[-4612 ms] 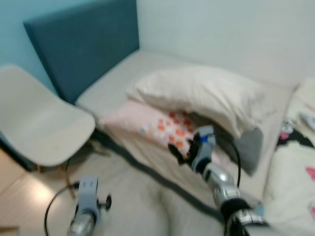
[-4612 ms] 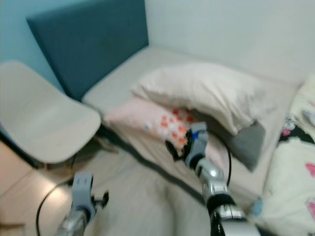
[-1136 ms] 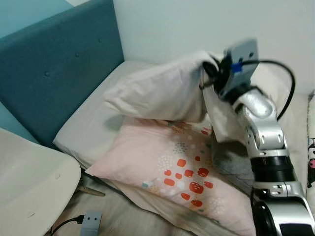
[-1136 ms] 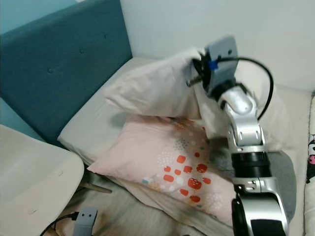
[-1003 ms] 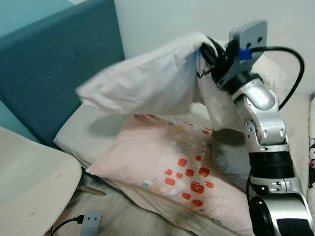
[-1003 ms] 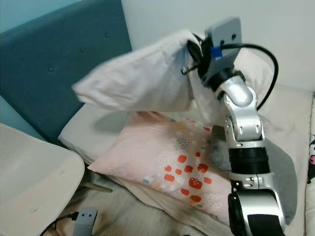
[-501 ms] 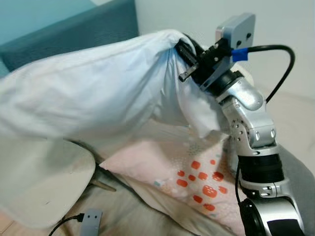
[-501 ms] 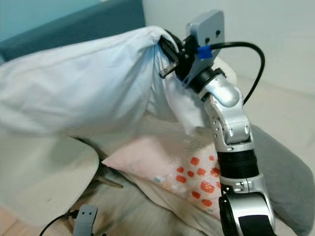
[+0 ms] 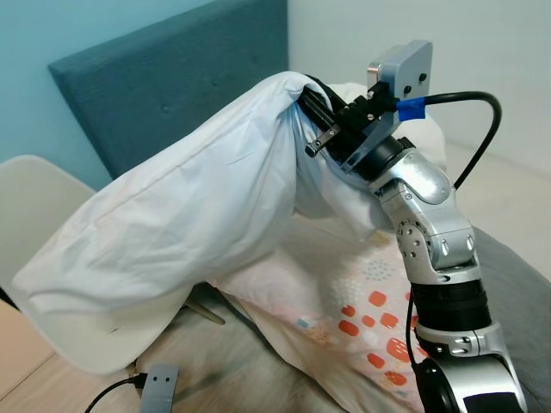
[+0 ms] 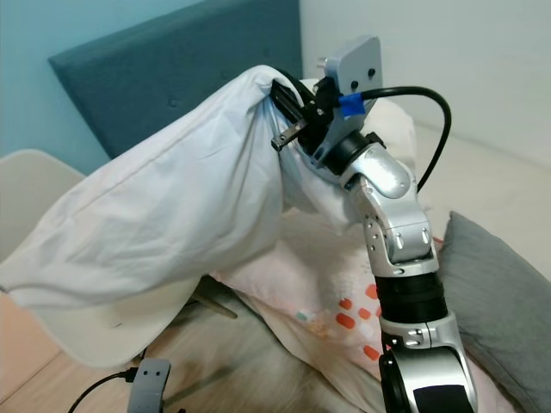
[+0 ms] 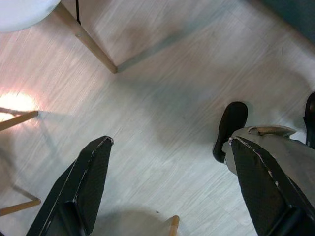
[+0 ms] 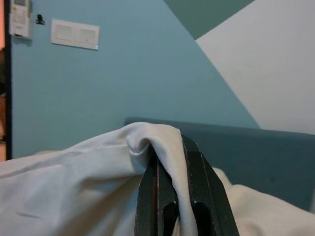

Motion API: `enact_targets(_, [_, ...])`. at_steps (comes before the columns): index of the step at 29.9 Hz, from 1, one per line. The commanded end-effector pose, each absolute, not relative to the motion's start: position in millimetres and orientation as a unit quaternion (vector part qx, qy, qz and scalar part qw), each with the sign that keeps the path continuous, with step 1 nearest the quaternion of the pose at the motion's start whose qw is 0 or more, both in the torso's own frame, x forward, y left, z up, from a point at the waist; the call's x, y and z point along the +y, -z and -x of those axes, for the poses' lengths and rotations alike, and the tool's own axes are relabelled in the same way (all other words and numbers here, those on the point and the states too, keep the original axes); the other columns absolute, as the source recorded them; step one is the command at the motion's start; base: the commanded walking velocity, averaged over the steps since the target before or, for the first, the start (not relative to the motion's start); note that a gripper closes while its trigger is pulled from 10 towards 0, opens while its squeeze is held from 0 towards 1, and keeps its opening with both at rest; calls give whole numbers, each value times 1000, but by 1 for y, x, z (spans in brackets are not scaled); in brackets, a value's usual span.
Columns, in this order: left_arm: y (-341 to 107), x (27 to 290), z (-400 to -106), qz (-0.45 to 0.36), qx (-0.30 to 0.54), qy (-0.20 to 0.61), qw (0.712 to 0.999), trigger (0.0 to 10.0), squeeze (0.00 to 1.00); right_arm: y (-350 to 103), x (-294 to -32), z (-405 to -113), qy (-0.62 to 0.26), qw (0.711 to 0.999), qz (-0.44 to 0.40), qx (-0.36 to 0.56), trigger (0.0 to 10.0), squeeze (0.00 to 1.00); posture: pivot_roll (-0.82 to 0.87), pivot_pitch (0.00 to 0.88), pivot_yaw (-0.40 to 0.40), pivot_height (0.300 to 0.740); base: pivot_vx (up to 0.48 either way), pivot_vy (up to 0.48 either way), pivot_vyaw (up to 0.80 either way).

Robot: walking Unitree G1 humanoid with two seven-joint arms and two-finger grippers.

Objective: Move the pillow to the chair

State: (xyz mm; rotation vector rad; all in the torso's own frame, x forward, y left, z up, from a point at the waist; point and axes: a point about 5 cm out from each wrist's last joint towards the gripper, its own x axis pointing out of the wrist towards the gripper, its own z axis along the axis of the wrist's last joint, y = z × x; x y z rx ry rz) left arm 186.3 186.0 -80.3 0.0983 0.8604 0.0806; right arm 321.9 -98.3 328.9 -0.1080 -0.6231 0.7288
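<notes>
Right claw (image 9: 317,120) clamped on white pillow (image 9: 189,232), lifted w/ lower end over chair (image 9: 34,206) at frame left; release left.

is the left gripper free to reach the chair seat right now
Probably not. The white pillow, clamped in the right gripper, hangs over the chair and covers most of its seat, while the left gripper points open-fingered at the floor.

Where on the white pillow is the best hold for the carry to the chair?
Probably the bunched corner fabric, where the right gripper has it: the pillow is soft and too fat to span, so pinch a fold from the bed side, its free end hanging toward the chair.
</notes>
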Motion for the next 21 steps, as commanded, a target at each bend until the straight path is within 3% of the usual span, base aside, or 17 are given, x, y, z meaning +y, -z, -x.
enact_targets(1, [83,193,-180,-55,430,-42,900,10000,0,-346,-93,-308,-364,864,40,-347,0,0,-223,100,71,740,0,0,800])
enact_targets(21, [82,189,-184,-50,427,-42,902,10000,0,-339,-85,-306,-383,860,26,-337,0,0,-223,71,63,740,0,0,800])
